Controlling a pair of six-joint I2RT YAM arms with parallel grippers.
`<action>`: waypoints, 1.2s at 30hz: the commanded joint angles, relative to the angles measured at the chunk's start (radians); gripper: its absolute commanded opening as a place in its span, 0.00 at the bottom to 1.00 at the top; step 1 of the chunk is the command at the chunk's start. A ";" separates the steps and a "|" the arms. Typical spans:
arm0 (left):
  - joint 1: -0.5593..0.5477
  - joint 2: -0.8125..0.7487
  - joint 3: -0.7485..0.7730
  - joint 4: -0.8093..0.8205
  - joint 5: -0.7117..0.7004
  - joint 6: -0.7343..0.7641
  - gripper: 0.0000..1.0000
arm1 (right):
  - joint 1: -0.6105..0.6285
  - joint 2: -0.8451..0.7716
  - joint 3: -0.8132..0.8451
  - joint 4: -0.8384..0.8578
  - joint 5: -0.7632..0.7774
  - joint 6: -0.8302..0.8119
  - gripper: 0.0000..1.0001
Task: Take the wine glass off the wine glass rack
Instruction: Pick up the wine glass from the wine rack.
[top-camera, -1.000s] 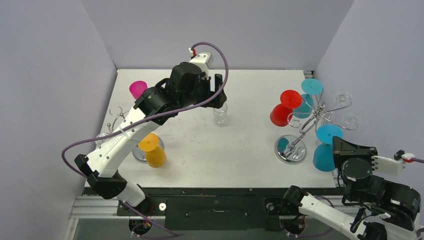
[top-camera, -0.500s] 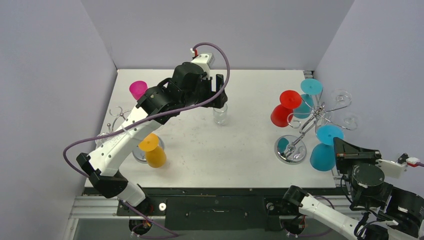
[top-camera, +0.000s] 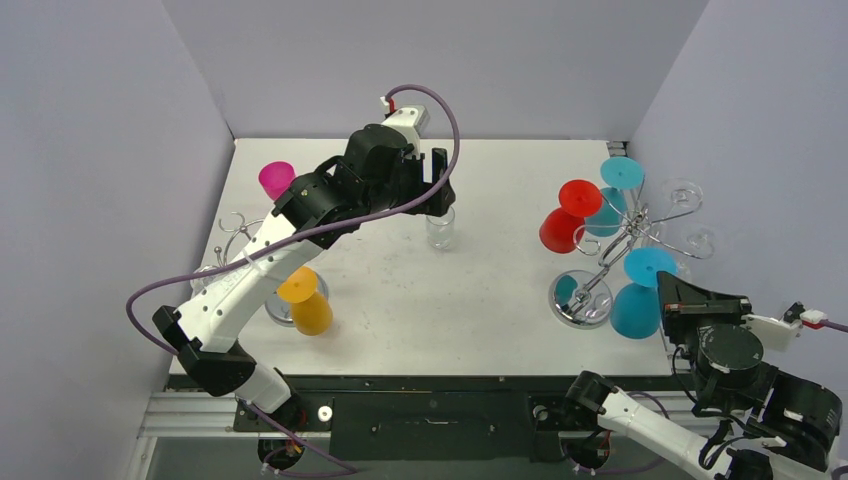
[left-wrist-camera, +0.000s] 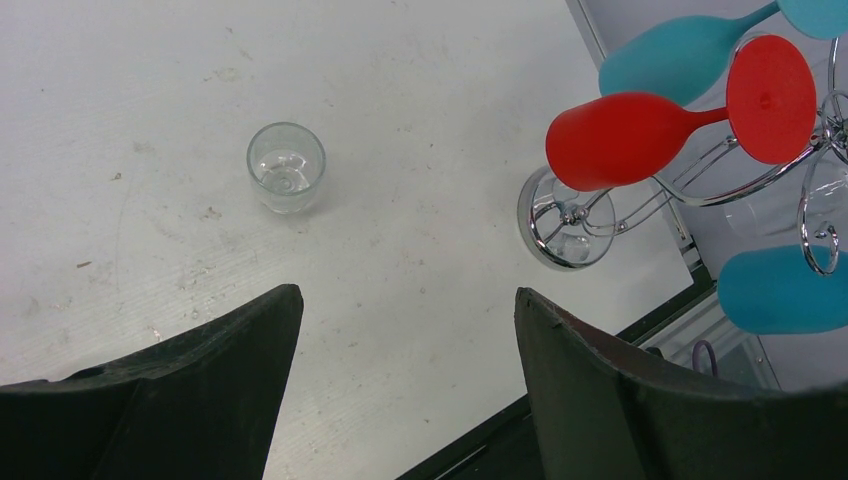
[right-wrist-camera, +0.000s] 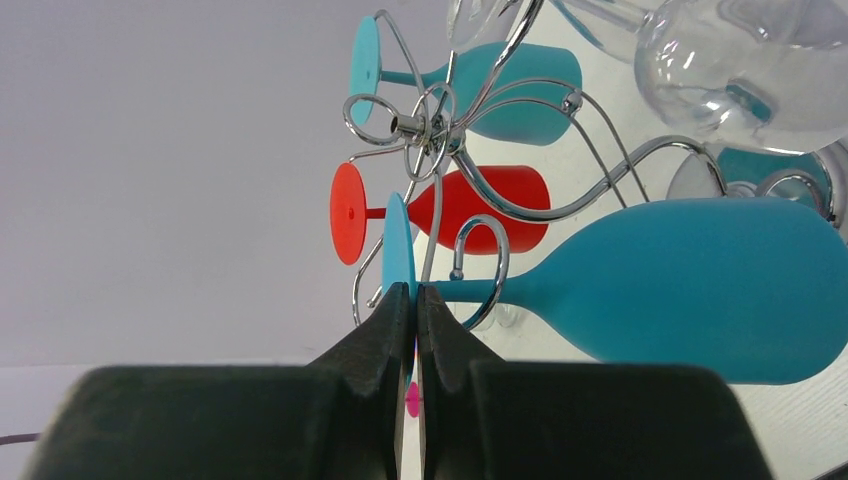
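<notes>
So one white table (top-camera: 500, 300), two arms bolted at the near edge: the left arm (top-camera: 250, 270) stretched way out over the middle, the right arm (top-camera: 740, 370) tucked at the near right corner. Two chrome racks, the left rack (top-camera: 235, 228) by the left wall and the right rack (top-camera: 582, 300) on the right side. Glasses on the right rack, I count five hanging bowl-down: two teal, one red glass (top-camera: 560, 230) and two clear glasses (top-camera: 685, 192) at the far side, kinda hard to see in the top view. Over by the left rack there's one orange glass (top-camera: 312, 315) hanging and one pink glass (top-camera: 276, 178), can't tell if that one hangs or stands. Plus one small tumbler (top-camera: 440, 230) upright on the table mid-back. Of the teal pair, the back teal glass (top-camera: 623, 172) sits behind the red one, and the front teal glass (right-wrist-camera: 690, 290) is the nearest one to the robot, tilted with its bowl low and its stem passing through a chrome hook of the right rack. The right gripper (right-wrist-camera: 408, 292) is pinched tight on the rim of that glass's flat foot, fingers edge-on to the disc, bowl off to its right in the wrist view. The left gripper (left-wrist-camera: 408, 300) has its jaws wide apart with nothing in them, hovering over the table near the tumbler, not touching it
</notes>
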 joint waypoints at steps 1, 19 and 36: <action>0.006 -0.004 -0.002 0.051 0.008 -0.002 0.75 | 0.008 0.008 -0.011 0.072 -0.010 -0.012 0.00; 0.009 -0.022 -0.011 0.051 0.001 0.001 0.75 | 0.007 0.016 -0.073 0.175 0.047 -0.002 0.00; 0.019 -0.005 0.018 0.039 0.007 0.009 0.75 | 0.007 0.013 -0.085 0.128 0.212 0.125 0.00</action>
